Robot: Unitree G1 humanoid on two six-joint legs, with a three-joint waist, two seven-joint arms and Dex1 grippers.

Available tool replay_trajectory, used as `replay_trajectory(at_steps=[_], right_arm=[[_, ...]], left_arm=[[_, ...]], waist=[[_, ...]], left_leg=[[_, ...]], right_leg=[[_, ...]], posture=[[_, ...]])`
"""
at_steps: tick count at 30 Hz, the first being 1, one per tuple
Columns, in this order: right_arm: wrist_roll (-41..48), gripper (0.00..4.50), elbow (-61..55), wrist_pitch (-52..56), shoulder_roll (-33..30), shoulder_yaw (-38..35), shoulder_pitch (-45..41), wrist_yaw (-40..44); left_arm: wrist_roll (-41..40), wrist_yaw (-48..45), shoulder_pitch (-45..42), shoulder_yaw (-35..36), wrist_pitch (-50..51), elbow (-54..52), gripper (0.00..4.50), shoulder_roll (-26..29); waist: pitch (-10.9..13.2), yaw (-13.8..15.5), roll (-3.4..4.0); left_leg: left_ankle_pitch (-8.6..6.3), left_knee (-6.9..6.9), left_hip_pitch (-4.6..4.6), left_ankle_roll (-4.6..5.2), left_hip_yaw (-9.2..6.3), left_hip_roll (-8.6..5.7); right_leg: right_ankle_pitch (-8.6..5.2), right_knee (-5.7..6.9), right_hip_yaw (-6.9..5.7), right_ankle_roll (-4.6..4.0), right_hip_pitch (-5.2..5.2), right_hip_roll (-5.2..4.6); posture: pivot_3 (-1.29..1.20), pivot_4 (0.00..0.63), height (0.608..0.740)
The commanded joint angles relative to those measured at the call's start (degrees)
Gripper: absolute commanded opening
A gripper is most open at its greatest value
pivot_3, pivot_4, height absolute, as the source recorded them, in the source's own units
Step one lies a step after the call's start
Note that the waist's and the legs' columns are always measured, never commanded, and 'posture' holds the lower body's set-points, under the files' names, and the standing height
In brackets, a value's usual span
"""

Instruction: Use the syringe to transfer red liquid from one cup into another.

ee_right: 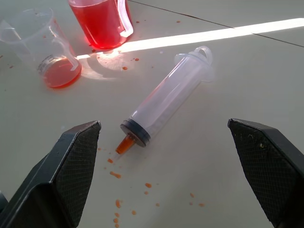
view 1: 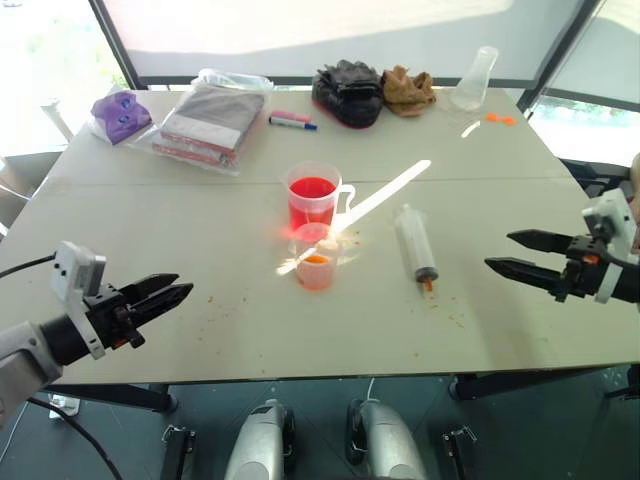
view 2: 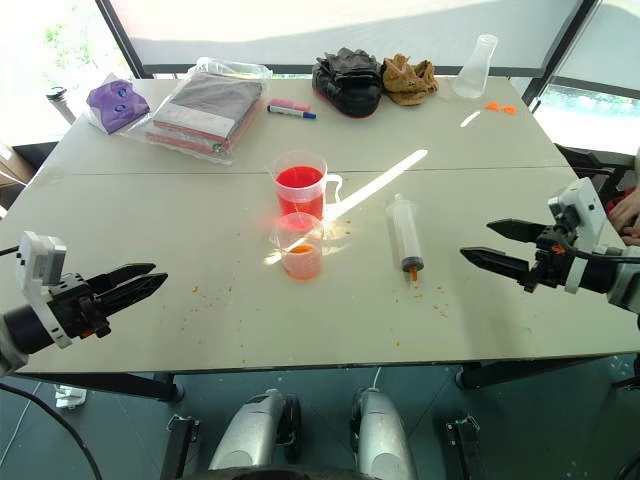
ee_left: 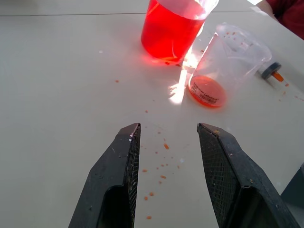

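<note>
I see the syringe (view 1: 416, 246) lying flat on the worktop (view 1: 200, 200), just to the right of the tall handled cup (view 1: 313, 196) full of red liquid. The short cup (view 1: 314, 258) stands right in front of that tall cup. My left pincer (view 1: 165, 296) is partly open and holds nothing. My right pincer (view 1: 520, 252) is wide open, empty, further right of the syringe.
</note>
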Motion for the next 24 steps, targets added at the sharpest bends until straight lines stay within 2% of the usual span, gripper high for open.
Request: replay_trajectory(at_steps=[1, 18, 24], right_arm=[[0.59, 4.5, -1.0, 0.82, -0.34, -0.52, -0.88, -0.76], [1.52, 4.5, 1.37, 15.48, -3.7, 5.19, -9.5, -4.87], [-1.22, 4.5, 3.57, 15.02, -3.16, 8.61, -15.8, -6.79]], left_arm=[[-0.32, -0.74, 0.59, 2.11, -0.7, -2.07, 1.9, 0.96], [0.34, -2.8, -4.92, 1.36, -1.35, 2.14, 1.9, 3.22], [4.24, -7.75, -9.68, -3.18, -3.66, 5.4, 1.9, 6.67]], waist=[[0.0, -0.02, 0.0], [0.01, -0.05, 0.03], [0.01, -0.06, 0.03]], left_leg=[[0.0, 0.0, 0.0, 0.0, 0.0, 0.0], [-0.01, -0.02, -0.01, -0.01, 0.01, 0.0], [-0.01, -0.02, -0.01, -0.02, 0.01, 0.0]], right_leg=[[0.0, 0.0, 0.0, 0.0, 0.0, 0.0], [0.01, -0.02, 0.0, -0.02, -0.03, -0.02], [0.01, -0.02, 0.0, -0.03, -0.05, 0.01]], posture=[[0.0, 0.15, 0.74], [0.0, 0.15, 0.74], [0.0, 0.15, 0.74]])
